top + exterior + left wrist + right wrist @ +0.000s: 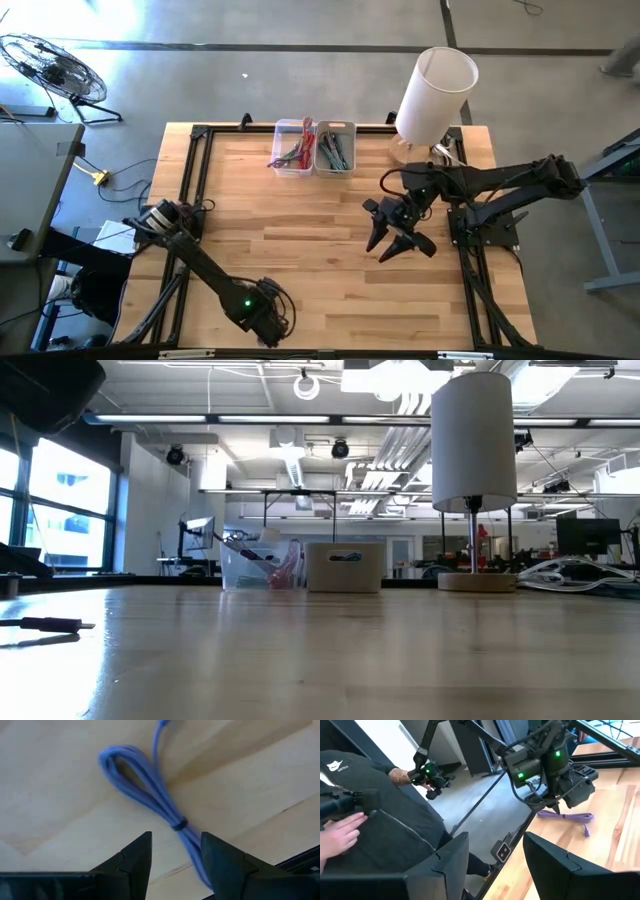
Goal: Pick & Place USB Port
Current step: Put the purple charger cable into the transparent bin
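Open workshop floor behind, wooden worktop point(300, 250) in a black frame. One clear bin and one opaque bin at the far edge, white lamp point(432, 95) at the far right corner. Left gripper point(172, 857) low at the near edge, fingers parted, straddling a bundled blue cable point(150, 785) lying flat on the wood, not clamped. Right gripper point(398, 238) parted, empty, right of centre. Person in dark shirt point(375, 825) beyond the near edge.

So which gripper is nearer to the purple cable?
Left. The left gripper hovers directly over the purple cable at the near table edge; the right gripper waits across the table.
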Controlling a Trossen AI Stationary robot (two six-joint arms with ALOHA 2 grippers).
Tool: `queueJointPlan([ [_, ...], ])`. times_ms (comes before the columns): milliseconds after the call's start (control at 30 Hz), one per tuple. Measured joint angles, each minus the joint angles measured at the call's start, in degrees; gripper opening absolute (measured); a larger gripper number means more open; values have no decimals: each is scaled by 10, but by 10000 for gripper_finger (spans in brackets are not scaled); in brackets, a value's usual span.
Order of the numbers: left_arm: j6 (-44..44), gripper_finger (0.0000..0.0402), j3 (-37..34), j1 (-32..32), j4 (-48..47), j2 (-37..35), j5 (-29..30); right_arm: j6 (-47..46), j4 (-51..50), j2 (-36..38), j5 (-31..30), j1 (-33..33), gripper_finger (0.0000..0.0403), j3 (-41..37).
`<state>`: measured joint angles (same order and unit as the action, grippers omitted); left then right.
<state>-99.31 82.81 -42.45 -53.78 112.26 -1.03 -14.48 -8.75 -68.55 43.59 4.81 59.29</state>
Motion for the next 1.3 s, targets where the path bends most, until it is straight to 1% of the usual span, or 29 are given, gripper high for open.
queueJointPlan([
  [367, 0, 165, 0, 1, 15, 38, -17, 4, -1, 0, 0, 20, 181, 0],
  [500, 19, 162, 2, 1, 20, 53, -30, -5, -1, 0, 0, 20, 181, 0],
  [567, 34, 142, 3, 1, 22, 62, -36, -5, -4, 0, 0, 20, 181, 0],
  [600, 47, 123, 3, 2, 22, 65, -37, -5, -5, 0, -1, 21, 181, 0],
  [633, 62, 99, 3, 2, 23, 66, -37, -5, -5, 0, -1, 23, 181, 0],
  [700, 90, 37, 3, 2, 19, 68, -37, -5, -9, 0, -2, 27, 181, 0],
  [733, 93, 24, 3, 2, 16, 68, -34, -5, -10, 0, -2, 31, 181, 0],
  [833, 86, 24, 4, 1, -6, 63, -33, -5, -15, 0, -2, 43, 181, 0],
  [933, 108, 18, 1, 12, -26, 47, -24, 6, -22, 2, -2, 61, 181, 0],
  [1000, 124, 17, -5, 24, -73, 23, 12, 26, -32, 4, -12, 73, 181, 0],
  [1100, 164, 17, -1, 59, -97, -35, 67, 47, -49, 12, -44, 84, 181, 0],
  [1167, 200, 17, -1, 86, -144, -84, 121, 57, -58, 19, -68, 84, 181, 0],
  [1300, 262, 17, -2, 154, -202, -191, 251, 73, -73, 38, -116, 79, 181, 0],
])
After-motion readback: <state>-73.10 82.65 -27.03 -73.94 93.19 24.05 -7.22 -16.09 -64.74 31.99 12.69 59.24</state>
